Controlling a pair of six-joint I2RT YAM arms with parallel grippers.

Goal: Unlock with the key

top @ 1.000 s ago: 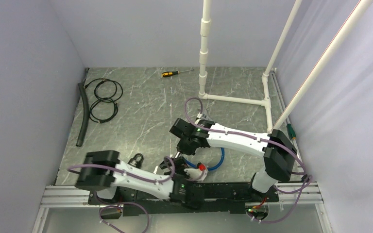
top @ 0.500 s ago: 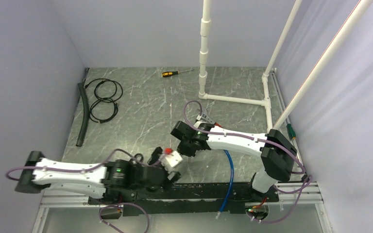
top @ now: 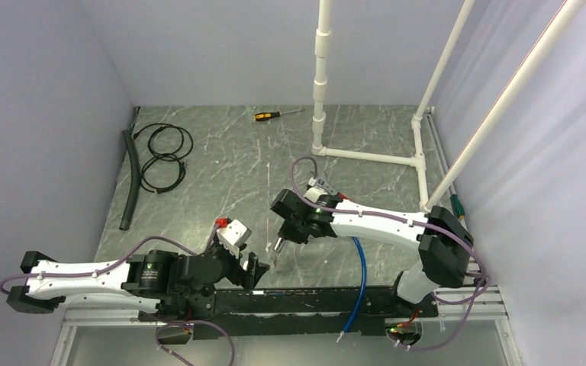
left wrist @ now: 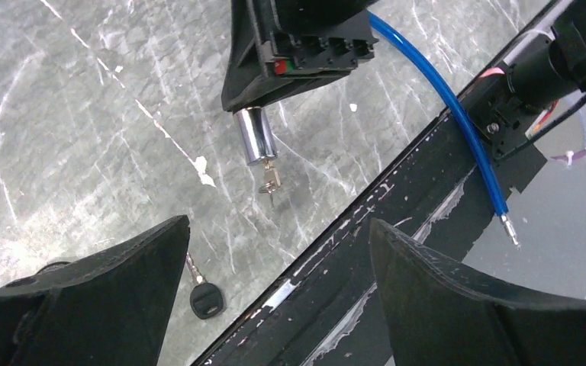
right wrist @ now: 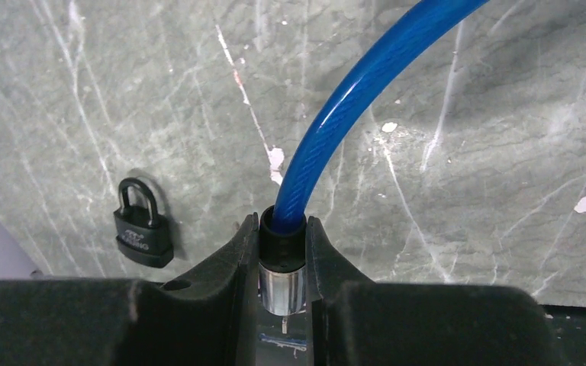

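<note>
Grey marble-patterned worktop point(top: 198, 191) carries all items.

1. The right arm's fingers point(right wrist: 198, 305) are clamped narrow on the black collar of a polished silver lock cylinder point(left wrist: 254, 136), one finger on each side. The cylinder points downward beneath them, near the middle of the worktop's near edge.
2. A glossy blue plastic-coated cable point(right wrist: 351, 99) enters the collar from above. It runs to the near edge, where its bare metal tip hangs out past the black base rail point(left wrist: 420, 175).
3. A small metal key point(left wrist: 269, 179) projects from the lower end face of the cylinder. How deeply it is seated cannot be told.
4. The left arm's fingers point(left wrist: 99, 293) are spread wide and hold nothing. They sit at the near edge, just left of the cylinder and apart from both it and the key.
5. A second key with a black plastic head point(left wrist: 204, 299) lies flat on the worktop beside the left-hand finger, not touching it.
6. A small black padlock point(right wrist: 141, 229), shackle apparently seated, lies flat on the worktop. It shows whole in the right wrist view only.
7. At the far edge lies a yellow-and-black-handled screwdriver point(top: 267, 116). On the far left are a coiled black cord point(top: 164, 156) and a black ribbed hose point(top: 129, 179). A white plastic pipe frame point(top: 366, 156) stands at the far right.
</note>
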